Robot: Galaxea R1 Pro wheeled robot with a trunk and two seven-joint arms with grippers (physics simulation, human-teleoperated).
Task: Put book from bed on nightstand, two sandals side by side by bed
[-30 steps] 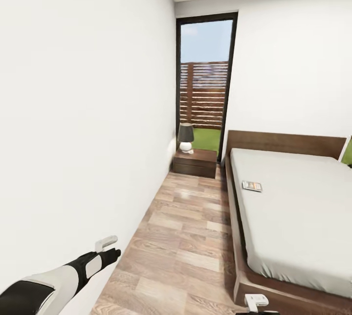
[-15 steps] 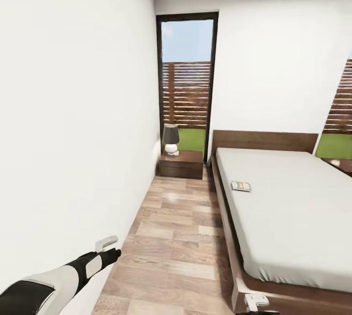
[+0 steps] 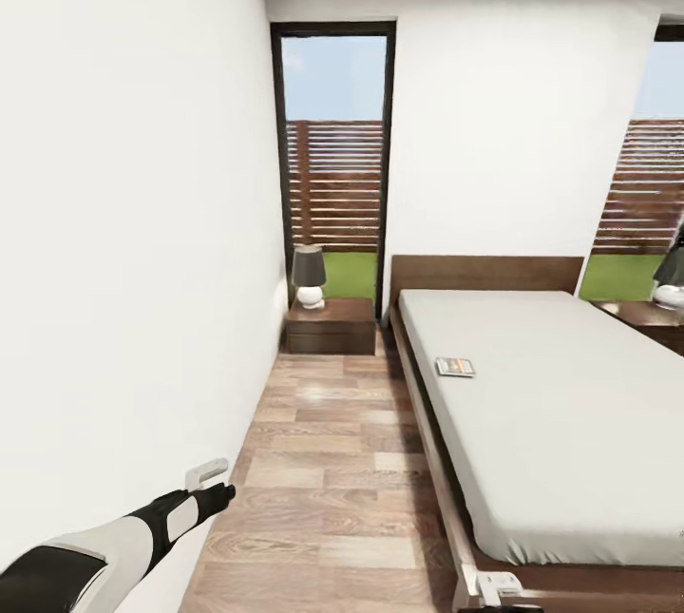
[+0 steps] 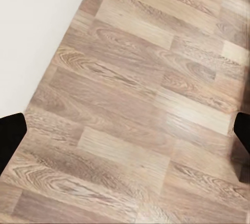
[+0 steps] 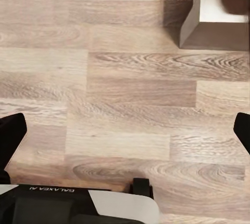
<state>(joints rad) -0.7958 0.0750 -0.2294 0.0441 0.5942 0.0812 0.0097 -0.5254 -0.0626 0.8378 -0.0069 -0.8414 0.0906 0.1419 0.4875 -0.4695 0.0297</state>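
I had the robot standing in the bedroom, in the strip of wood-plank floor (image 3: pixel 332 470) between the white wall (image 3: pixel 123 261) on the left and the bed (image 3: pixel 560 404). The book (image 3: pixel 454 367) lay flat on the off-white mattress, close to the edge nearest the aisle and nearer the headboard (image 3: pixel 486 272) than the foot. Beyond it, one nightstand (image 3: pixel 330 325) stood in the corner beside the bed's head, under a tall window (image 3: pixel 334 157), carrying a small lamp (image 3: pixel 308 277) with a dark shade. A second nightstand (image 3: pixel 655 318) showed on the far side of the bed, also with a lamp (image 3: pixel 671 275).

My left gripper (image 3: pixel 220 489) hung low beside the wall, its jaws spread wide over bare planks in the left wrist view. The right gripper (image 3: pixel 496 586) sat at the foot corner of the bed; its jaws were likewise spread, empty, above the floor and the bed-frame corner (image 5: pixel 214 23).
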